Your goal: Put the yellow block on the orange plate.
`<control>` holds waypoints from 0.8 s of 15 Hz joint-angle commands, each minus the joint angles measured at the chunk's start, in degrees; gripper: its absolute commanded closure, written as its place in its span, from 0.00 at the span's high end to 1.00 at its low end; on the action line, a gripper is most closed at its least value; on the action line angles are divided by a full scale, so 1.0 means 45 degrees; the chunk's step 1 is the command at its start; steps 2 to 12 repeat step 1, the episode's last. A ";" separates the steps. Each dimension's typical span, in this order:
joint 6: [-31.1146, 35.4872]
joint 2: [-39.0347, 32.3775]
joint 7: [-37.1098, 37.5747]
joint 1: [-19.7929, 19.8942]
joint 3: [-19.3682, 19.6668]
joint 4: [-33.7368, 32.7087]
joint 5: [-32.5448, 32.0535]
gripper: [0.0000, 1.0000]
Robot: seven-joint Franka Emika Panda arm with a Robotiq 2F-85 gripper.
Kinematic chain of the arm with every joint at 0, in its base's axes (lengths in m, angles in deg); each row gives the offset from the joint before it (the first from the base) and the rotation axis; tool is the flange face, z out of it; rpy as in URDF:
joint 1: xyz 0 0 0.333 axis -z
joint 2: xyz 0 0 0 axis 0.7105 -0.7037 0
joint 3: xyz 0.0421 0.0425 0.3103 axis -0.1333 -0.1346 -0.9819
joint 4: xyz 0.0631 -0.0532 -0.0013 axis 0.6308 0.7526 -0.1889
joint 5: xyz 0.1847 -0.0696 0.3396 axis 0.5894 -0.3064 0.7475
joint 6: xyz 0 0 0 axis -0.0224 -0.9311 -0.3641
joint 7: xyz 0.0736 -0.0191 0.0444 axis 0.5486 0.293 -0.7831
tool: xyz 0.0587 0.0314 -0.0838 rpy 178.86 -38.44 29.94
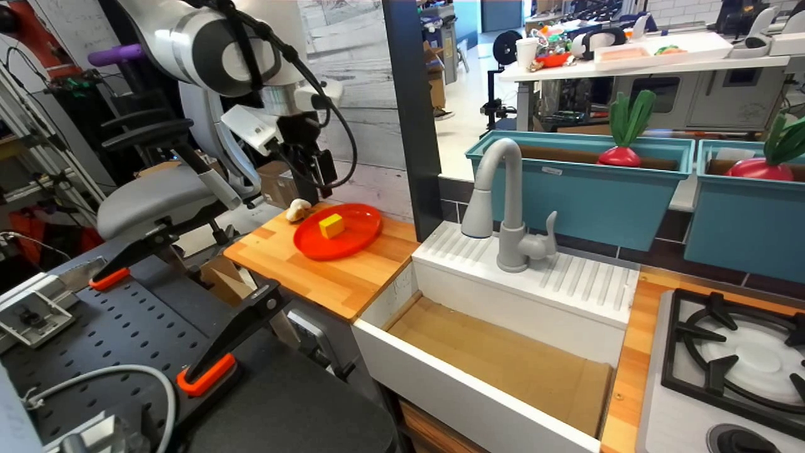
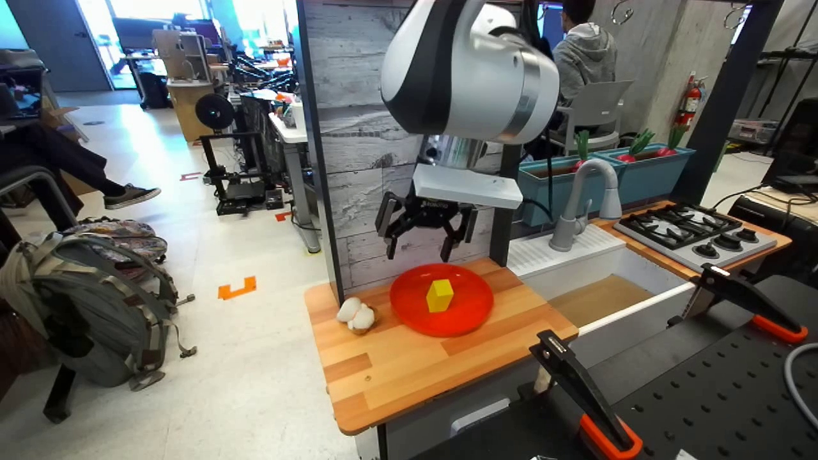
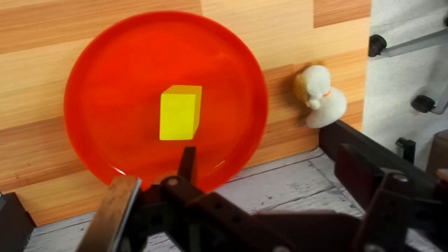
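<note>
Just below the centre of the frame in an exterior view, the yellow block (image 2: 439, 297) stands on the orange plate (image 2: 409, 306), inside its rim. The plate rests on the wooden counter (image 2: 396, 393). The gripper (image 2: 418, 250) appears above the plate, apart from it; its two fingers (image 2: 392, 248) are spread. In the wrist view, the block sits left of frame centre, near the middle of the plate. A small white and tan object (image 3: 325, 101) lies right of centre, on the counter, near the plate.
</note>
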 commanded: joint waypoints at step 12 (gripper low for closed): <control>0.0035 0.0352 -0.0083 -0.0065 -0.0015 0.0350 0.0057 1.00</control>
